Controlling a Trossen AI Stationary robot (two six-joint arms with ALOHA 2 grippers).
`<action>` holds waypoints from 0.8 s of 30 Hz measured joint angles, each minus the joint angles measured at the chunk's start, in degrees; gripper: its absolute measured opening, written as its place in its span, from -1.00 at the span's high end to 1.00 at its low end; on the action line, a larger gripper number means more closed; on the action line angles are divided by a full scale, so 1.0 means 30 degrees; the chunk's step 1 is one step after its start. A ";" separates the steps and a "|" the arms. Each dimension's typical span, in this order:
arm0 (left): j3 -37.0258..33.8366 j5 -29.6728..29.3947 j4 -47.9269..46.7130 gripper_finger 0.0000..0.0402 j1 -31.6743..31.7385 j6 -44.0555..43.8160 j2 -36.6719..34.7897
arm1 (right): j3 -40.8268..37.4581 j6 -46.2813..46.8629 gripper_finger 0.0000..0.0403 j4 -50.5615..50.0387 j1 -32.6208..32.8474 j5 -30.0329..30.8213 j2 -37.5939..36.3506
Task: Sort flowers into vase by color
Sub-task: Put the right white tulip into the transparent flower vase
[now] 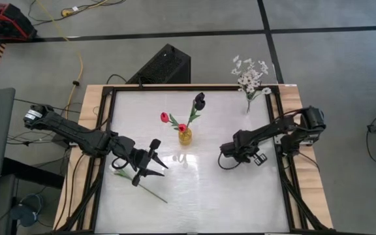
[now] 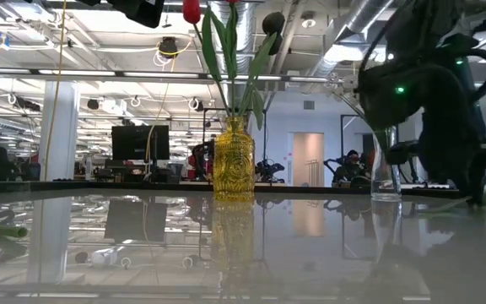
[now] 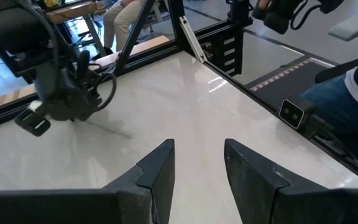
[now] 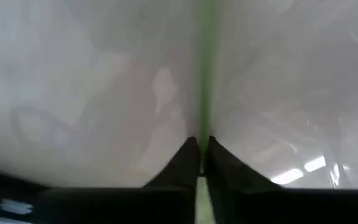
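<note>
Right hand (image 4: 199,163) pinches a green stem (image 4: 207,74), at the right side of the table.

Pinched green stem (image 4: 207,68): blurred, bloom out of frame
Yellow vase (image 2: 234,160) blooms: cut off by the low view's upper edge

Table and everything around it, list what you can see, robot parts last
Table: one, white glossy top, wooden frame.
Yellow vase: one, table centre, holds two red buds and two dark blooms.
Clear vase: one, far right corner, holds a white blossom spray.
Loose flower: one, green stem, lying beside the left gripper.
Black box: one, on the floor behind the table.
Left gripper: open, empty.
Right gripper: shut on green stem.
</note>
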 joint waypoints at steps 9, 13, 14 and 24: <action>0.0000 -0.0144 0.0016 0.36 0.0007 0.0543 0.0000 | -0.0030 0.1473 0.88 -0.1756 0.2192 0.8457 -0.1350; 0.0000 -0.0141 0.0016 0.36 0.0186 0.0538 0.0000 | -0.0030 0.1601 0.88 -0.3532 0.3044 1.2404 -0.2098; 0.0000 -0.0144 0.0023 0.36 0.0253 0.0527 0.0000 | -0.0030 0.1779 0.88 -0.3963 0.3175 1.3364 -0.2284; 0.0000 -0.0150 0.0038 0.36 0.0466 0.0452 0.0000 | -0.0023 0.3027 0.88 -0.8759 0.3978 2.1054 -0.3259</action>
